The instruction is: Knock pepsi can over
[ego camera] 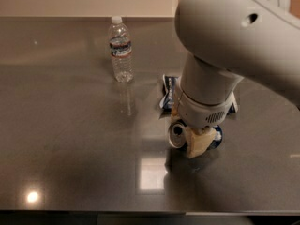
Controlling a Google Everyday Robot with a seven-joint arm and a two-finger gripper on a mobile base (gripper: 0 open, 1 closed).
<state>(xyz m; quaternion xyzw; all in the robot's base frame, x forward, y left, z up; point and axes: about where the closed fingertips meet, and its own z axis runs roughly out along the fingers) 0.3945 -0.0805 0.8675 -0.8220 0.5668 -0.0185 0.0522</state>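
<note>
Pepsi can [177, 136], one, under gripper [196, 143]

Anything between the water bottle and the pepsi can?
Camera view: only bare table; the chip bag lies just beside that line. The gripper is at the pepsi can.

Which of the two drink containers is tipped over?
The pepsi can, silver top facing sideways, right at the gripper; the water bottle stands upright, apart and farther back.

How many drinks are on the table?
2. The water bottle stands at the back left; the pepsi can is nearer the front, at the gripper. The arm may hide others.
</note>
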